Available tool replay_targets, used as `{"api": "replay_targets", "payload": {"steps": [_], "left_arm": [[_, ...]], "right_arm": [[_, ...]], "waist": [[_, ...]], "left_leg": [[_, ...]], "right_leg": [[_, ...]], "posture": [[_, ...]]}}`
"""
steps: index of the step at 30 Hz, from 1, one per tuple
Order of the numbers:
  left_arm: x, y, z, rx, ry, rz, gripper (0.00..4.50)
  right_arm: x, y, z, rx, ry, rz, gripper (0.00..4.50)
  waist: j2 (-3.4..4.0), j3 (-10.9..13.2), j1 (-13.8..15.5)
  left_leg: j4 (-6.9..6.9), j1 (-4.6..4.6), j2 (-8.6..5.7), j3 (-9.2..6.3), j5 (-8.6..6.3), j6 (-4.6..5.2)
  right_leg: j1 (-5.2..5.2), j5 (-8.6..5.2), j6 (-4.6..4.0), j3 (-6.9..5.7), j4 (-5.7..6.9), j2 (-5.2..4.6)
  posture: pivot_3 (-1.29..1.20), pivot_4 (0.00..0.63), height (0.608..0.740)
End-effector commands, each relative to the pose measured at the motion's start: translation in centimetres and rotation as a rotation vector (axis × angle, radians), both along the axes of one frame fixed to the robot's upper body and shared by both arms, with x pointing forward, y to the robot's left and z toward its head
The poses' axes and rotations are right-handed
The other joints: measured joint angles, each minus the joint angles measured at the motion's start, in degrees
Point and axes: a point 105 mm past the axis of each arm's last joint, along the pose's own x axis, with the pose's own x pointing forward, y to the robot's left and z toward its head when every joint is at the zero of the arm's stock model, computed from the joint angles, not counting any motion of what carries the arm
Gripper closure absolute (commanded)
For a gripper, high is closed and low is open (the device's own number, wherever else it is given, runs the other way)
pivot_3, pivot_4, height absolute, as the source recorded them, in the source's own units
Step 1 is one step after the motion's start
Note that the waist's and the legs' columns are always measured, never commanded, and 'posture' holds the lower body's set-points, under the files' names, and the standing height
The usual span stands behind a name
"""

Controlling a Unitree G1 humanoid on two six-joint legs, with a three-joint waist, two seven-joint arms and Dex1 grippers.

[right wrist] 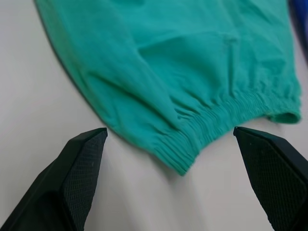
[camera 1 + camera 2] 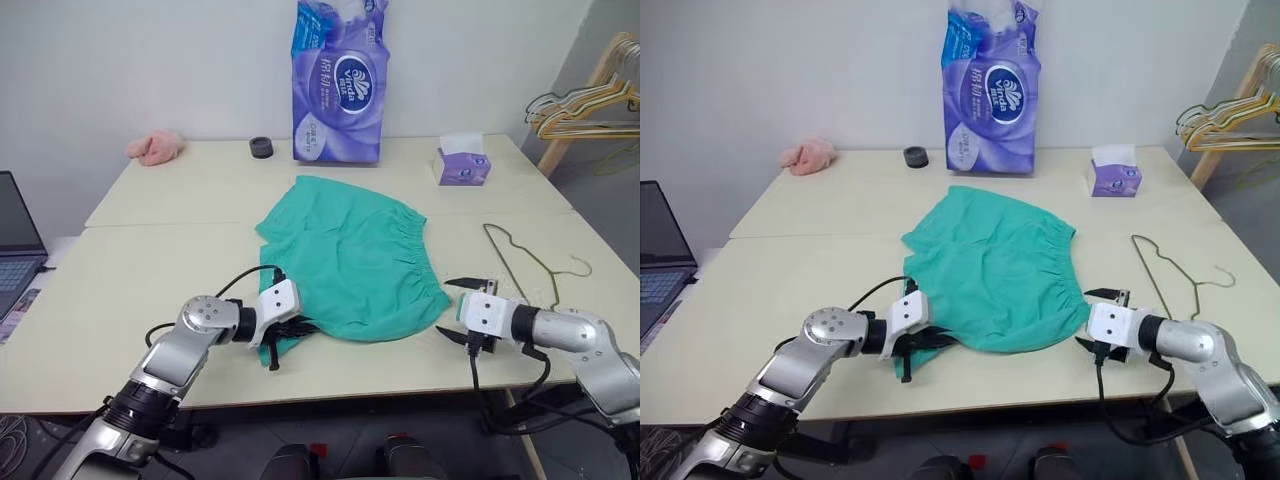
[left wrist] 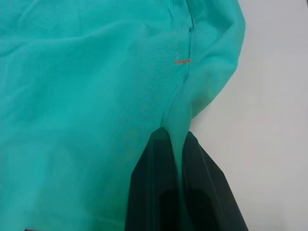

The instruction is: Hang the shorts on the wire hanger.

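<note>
The teal-green shorts (image 2: 350, 255) lie flat in the middle of the table, with the gathered waistband (image 1: 226, 113) toward the right. My left gripper (image 2: 298, 326) sits at the shorts' near left corner. In the left wrist view its black fingers (image 3: 154, 187) are shut on a pinched fold of the teal fabric (image 3: 96, 86). My right gripper (image 2: 449, 308) is open at the near right corner, and its two fingers (image 1: 79, 161) stand wide apart on either side of the waistband's end without touching it. The thin wire hanger (image 2: 524, 258) lies flat on the table to the right of the shorts.
A tall purple tissue pack (image 2: 340, 80), a small tissue box (image 2: 462, 166), a black round object (image 2: 261, 147) and a pink cloth lump (image 2: 155, 148) stand along the back. A laptop (image 2: 15, 245) is at the left. Bunched hangers on a wooden rack (image 2: 590, 100) stand beyond the table's right edge.
</note>
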Motion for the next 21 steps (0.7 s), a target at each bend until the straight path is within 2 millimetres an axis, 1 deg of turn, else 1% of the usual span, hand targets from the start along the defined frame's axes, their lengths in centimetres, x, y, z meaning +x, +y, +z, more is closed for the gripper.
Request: {"api": "replay_targets", "payload": {"steps": [1, 5, 8, 9, 11, 12, 17, 21], "left_arm": [[0.4, -0.1, 1.7, -0.027, -0.048, 0.0, 4.48], [0.4, -0.1, 1.8, -0.029, -0.05, -0.001, 4.48], [0.4, 0.0, 1.9, -0.029, -0.049, -0.003, 4.48], [0.3, 0.1, 1.9, -0.029, -0.048, -0.004, 4.5], [0.1, 0.3, 1.8, -0.017, -0.044, -0.012, 4.5], [0.0, 0.5, 1.8, -0.011, -0.041, -0.015, 4.5], [-0.4, 1.8, 1.5, 0.028, -0.027, -0.033, 4.5], [-1.1, 2.3, 1.2, 0.049, 0.003, -0.068, 4.5]], "right_arm": [[1.0, 0.4, 0.2, -0.092, -0.046, 0.099, 0.0], [2.8, 0.7, 0.5, -0.156, -0.091, 0.156, 0.0], [4.2, 1.2, 0.9, -0.159, -0.121, 0.162, 0.0], [4.5, 1.3, 0.9, -0.168, -0.133, 0.168, 0.18], [5.0, 1.4, 0.8, -0.172, -0.133, 0.171, 0.63], [5.0, 1.4, 0.7, -0.177, -0.129, 0.176, 0.94], [4.6, 1.6, 0.4, -0.182, -0.109, 0.212, 2.68], [4.1, 1.8, 0.5, -0.18, -0.1, 0.231, 4.1]], "waist": [[0.0, 0.0, -0.05], [-0.01, 0.01, -0.18], [-0.01, 0.01, -0.26], [-0.01, 0.01, -0.27], [-0.01, 0.01, -0.26], [-0.01, 0.01, -0.25], [0.0, 0.0, -0.19], [0.01, 0.0, -0.17]], "left_leg": [[0.0, 0.0, 0.0, 0.01, 0.0, 0.0], [0.03, 0.04, -0.01, 0.03, 0.01, 0.0], [0.04, 0.08, -0.01, 0.02, 0.01, 0.0], [0.04, 0.08, -0.01, 0.02, 0.01, 0.0], [0.04, 0.08, -0.01, -0.01, 0.01, 0.0], [0.03, 0.07, -0.01, -0.02, 0.01, 0.0], [0.01, 0.01, -0.02, -0.06, 0.0, -0.01], [0.02, 0.02, -0.02, -0.06, 0.0, -0.02]], "right_leg": [[0.0, 0.0, 0.0, 0.01, 0.0, 0.0], [0.03, 0.0, 0.0, 0.03, 0.01, 0.0], [0.02, 0.01, -0.02, 0.03, 0.09, 0.0], [0.01, 0.01, -0.03, 0.03, 0.11, 0.0], [0.01, 0.01, -0.03, 0.02, 0.15, 0.0], [0.0, 0.01, -0.03, 0.01, 0.14, 0.0], [-0.05, 0.01, -0.04, 0.01, 0.15, -0.01], [-0.04, 0.01, -0.04, 0.01, 0.18, -0.01]], "posture": [[-0.08, 0.044, 0.74], [-0.07, 0.05, 0.74], [-0.07, 0.054, 0.74], [-0.07, 0.053, 0.74], [-0.06, 0.049, 0.74], [-0.06, 0.048, 0.74], [-0.06, 0.045, 0.74], [-0.06, 0.045, 0.74]]}}
